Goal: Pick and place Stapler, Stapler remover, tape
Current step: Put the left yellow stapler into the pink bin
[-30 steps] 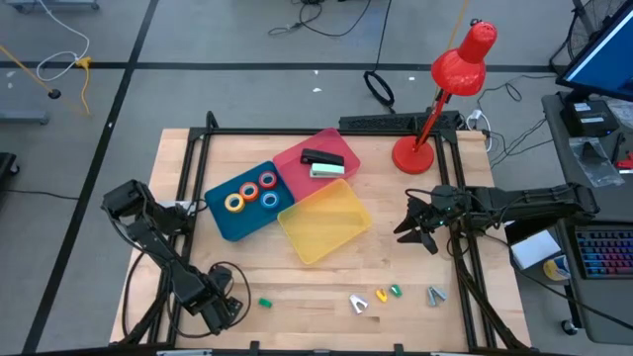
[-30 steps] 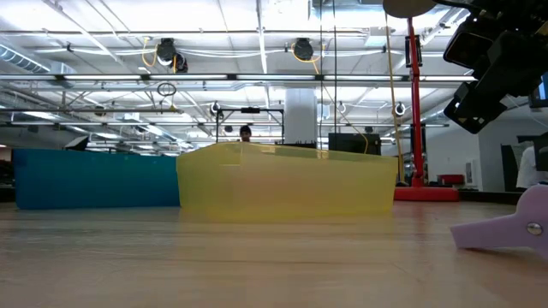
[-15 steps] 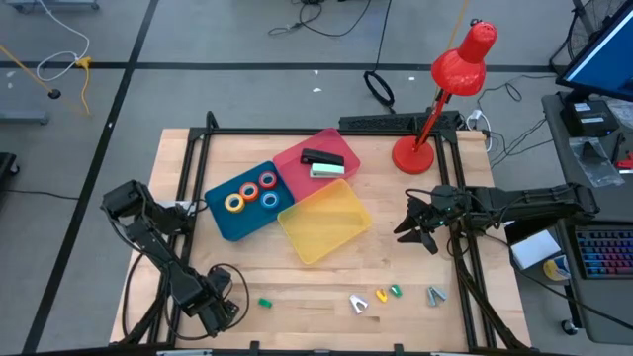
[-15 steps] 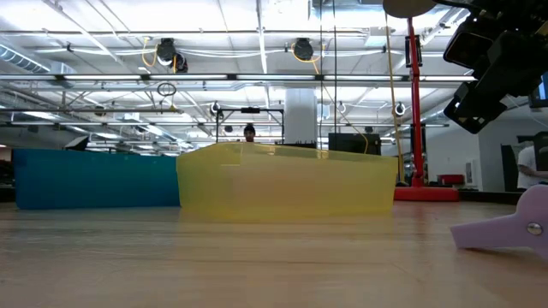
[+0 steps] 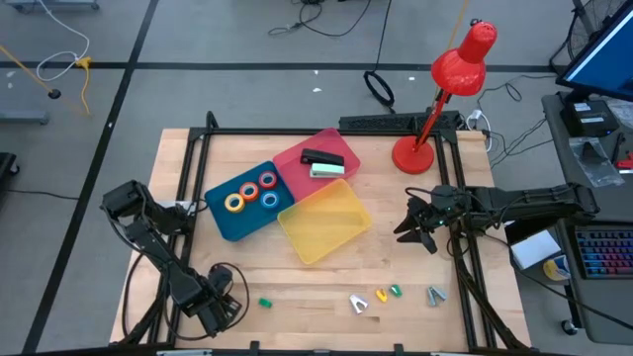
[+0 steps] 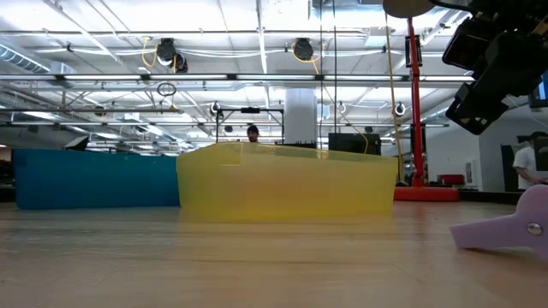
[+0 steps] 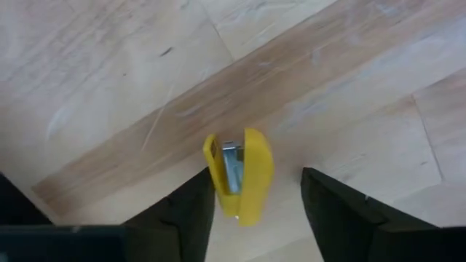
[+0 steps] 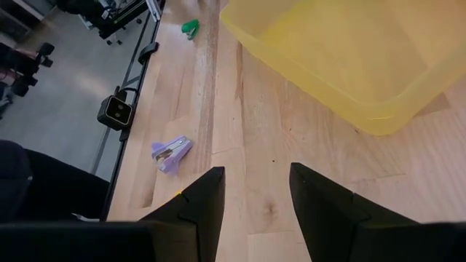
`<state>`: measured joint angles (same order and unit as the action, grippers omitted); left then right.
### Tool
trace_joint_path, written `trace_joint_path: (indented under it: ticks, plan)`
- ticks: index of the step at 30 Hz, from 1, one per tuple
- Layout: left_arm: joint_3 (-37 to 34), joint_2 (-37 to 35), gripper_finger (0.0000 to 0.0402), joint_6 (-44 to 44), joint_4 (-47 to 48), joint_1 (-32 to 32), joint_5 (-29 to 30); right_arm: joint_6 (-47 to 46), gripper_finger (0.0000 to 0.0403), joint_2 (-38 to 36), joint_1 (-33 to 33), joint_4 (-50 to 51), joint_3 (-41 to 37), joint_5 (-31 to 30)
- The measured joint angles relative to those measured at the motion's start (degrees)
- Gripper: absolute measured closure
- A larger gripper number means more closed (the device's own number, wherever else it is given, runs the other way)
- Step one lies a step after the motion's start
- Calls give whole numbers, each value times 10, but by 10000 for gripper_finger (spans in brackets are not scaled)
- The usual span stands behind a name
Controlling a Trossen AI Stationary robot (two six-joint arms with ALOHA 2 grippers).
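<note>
Left gripper (image 7: 256, 191), bench front-left corner, just narrowed around yellow staple remover (image 7: 255, 161), not clenched yet: pick starting; right gripper (image 8: 256, 175) still

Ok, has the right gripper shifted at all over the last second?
No. In the high view the right gripper sits exactly where it was, just right of the yellow tray.

Your light comes from the overhead ceiling fixtures (image 6: 295, 50), bright and even, so the table (image 5: 297, 287) takes only soft, short shadows and no harsh glare. In the low view the near tabletop and the pale purple piece (image 6: 514, 227) at its edge go soft, out of focus.
</note>
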<state>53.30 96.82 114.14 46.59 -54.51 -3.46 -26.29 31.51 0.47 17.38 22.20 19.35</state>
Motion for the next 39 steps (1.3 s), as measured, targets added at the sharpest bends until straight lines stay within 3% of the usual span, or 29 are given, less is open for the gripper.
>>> trace_joint_path:
  ticks: [6, 27, 39]
  plan:
    - [0, 0, 230, -23, 0, -1, -12, -1, 257, 0, 0, 0, 0, 0]
    - [0, 0, 233, -33, -1, -2, -22, -1, 257, 0, 0, 0, 0, -2]
    - [0, 0, 343, -34, -2, -2, -20, -1, 257, 0, 0, 0, 0, -2]
